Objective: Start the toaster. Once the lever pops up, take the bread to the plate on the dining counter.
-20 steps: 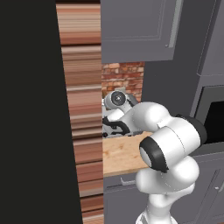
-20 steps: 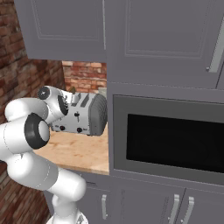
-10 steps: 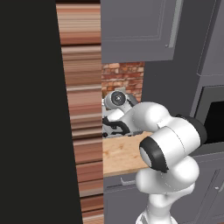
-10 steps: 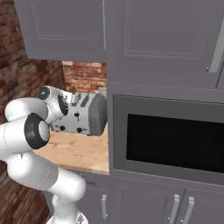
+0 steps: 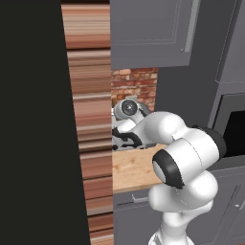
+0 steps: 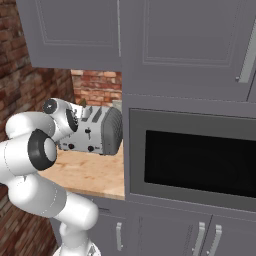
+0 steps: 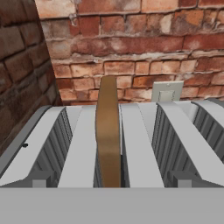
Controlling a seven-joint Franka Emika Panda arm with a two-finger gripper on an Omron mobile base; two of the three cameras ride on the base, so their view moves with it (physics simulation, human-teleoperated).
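Observation:
The silver-grey toaster [image 6: 100, 132] stands on a wooden countertop [image 6: 90, 172] against the brick wall. In the hand view I look down along its top [image 7: 78, 148], with the slots running away from me. The bread [image 7: 108, 131], a brown slice seen edge-on, stands upright in the second slot from the left and sticks up above the top. My gripper [image 6: 79, 119] hovers at the toaster's upper front left corner, just above the slots. It is open and holds nothing. Its fingertips are hidden. The plate and the dining counter are out of view.
A black microwave [image 6: 195, 160] is built in right of the toaster. Grey wall cabinets [image 6: 75, 35] hang low over the nook. Brick walls close in the back and left, with a white outlet [image 7: 166, 92] behind the toaster. A tall dark panel [image 5: 28, 119] blocks the left.

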